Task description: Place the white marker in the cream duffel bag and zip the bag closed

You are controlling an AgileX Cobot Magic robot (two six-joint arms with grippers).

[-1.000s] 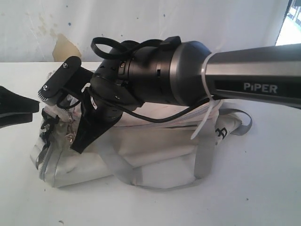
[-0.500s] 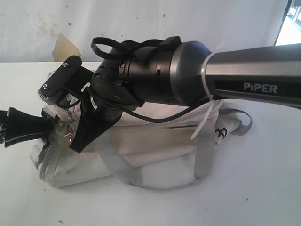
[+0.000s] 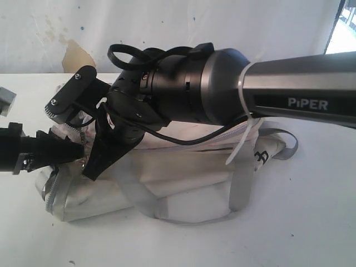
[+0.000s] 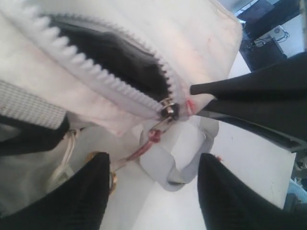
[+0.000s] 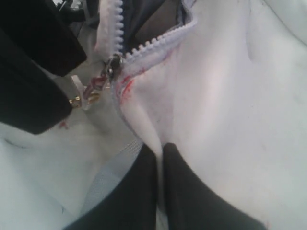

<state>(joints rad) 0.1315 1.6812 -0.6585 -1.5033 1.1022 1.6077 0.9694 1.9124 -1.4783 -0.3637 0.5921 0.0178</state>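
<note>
- Cream duffel bag [image 3: 183, 167]: soft, stained fabric; coarse pale zipper teeth [image 4: 91, 79], partly open; long axis lay side to side in the exterior view.
- My right tool [image 5: 159, 149] was clamped on a fabric fold; my left tool [image 4: 153, 160] gaped, empty.

White table [image 3: 311, 222] spans the fgnd. Behind it a white wall [image 3: 222, 22] w/ a tan patch [image 3: 75, 55] upper left. Bright window [image 3: 346, 25] at top-right corner.

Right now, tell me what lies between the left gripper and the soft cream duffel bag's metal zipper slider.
Left wrist view: a reddish pull tab and grey webbing strap loop lie before the left gripper.
</note>
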